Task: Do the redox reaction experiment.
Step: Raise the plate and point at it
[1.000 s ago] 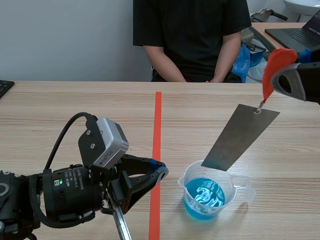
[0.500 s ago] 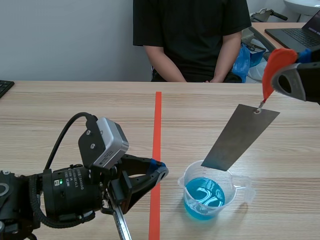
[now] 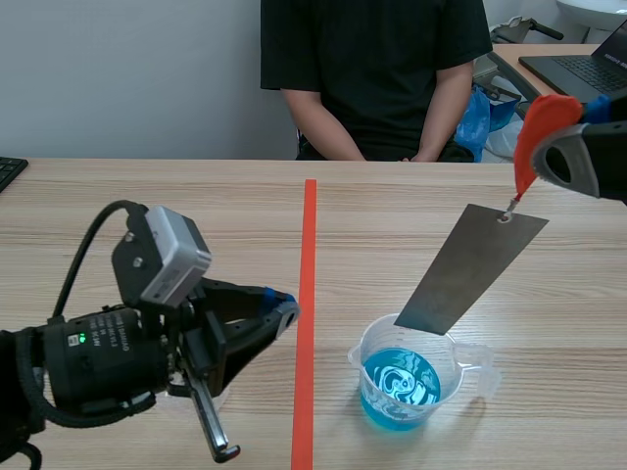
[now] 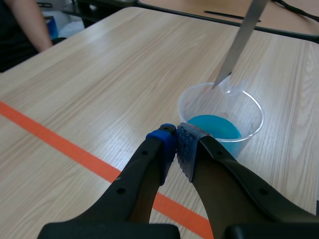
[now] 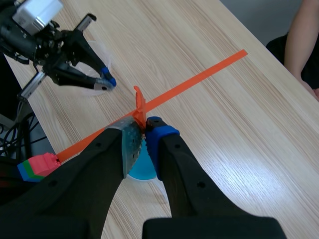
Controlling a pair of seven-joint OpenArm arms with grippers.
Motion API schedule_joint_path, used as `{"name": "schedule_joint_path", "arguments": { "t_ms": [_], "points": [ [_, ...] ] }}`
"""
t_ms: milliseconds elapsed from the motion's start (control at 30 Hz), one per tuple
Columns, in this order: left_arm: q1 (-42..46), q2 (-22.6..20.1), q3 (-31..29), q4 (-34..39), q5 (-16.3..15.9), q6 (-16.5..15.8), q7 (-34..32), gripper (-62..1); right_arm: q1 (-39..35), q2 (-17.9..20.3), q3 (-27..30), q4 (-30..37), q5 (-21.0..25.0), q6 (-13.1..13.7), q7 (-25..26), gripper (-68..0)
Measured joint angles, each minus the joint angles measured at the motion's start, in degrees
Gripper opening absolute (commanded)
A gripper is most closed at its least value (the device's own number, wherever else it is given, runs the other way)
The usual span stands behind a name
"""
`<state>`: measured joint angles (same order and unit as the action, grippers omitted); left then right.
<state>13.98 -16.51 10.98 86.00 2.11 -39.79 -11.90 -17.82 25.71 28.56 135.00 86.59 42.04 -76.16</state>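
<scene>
Jaws of right arm clamp an orange clip (image 3: 541,127) carrying a metal plate (image 3: 470,269), its lower edge over the beaker (image 3: 364,370) of blue liquid (image 3: 402,390). Left jaws closed, empty.

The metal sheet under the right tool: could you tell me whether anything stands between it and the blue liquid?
Nothing visible does. The metal sheet hangs tilted from the orange clip in the right tool, its lower edge at the beaker rim, blue liquid below. The left tool sits aside.
</scene>
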Motion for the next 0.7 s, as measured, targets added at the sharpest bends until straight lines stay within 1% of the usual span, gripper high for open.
{"name": "schedule_joint_path", "arguments": {
  "t_ms": [200, 267, 367, 533, 567, 633, 700],
  "points": [
    [5.8, -3.1, -6.6, 5.9, -0.5, 0.0, 0.0, -56.3, 0.0, 0.0, 0.0, 0.0, 0.0, 0.0, 0.0, -65.8],
    [8.2, -3.8, -8.9, 7.7, -1.4, 0.0, 0.1, -56.3, 0.0, 0.0, 0.0, 0.0, 0.0, 0.0, 0.0, -65.8],
    [11.6, -4.4, -13.0, 10.6, -3.8, 0.0, 0.0, -56.3, 0.0, 0.0, 0.0, 0.0, 0.0, 0.0, 0.0, -65.8],
    [17.0, -4.6, -21.1, 16.3, -4.0, 0.0, 0.0, -56.3, 0.0, 0.0, 0.0, 0.0, 0.0, 0.0, 0.0, -65.8],
    [18.2, -4.6, -22.7, 17.3, -4.5, 0.0, 0.1, -56.3, 0.0, 0.0, 0.0, 0.0, 0.0, 0.0, 0.0, -65.8],
    [20.9, -4.6, -25.9, 19.2, -7.0, 0.0, 0.0, -56.3, 0.0, 0.0, 0.0, 0.0, 0.0, 0.0, 0.0, -65.8],
    [23.4, -4.6, -29.0, 21.2, -8.1, 0.0, 0.1, -56.3, 0.0, 0.0, 0.0, 0.0, 0.0, 0.0, 0.0, -65.8]
  ]
}}
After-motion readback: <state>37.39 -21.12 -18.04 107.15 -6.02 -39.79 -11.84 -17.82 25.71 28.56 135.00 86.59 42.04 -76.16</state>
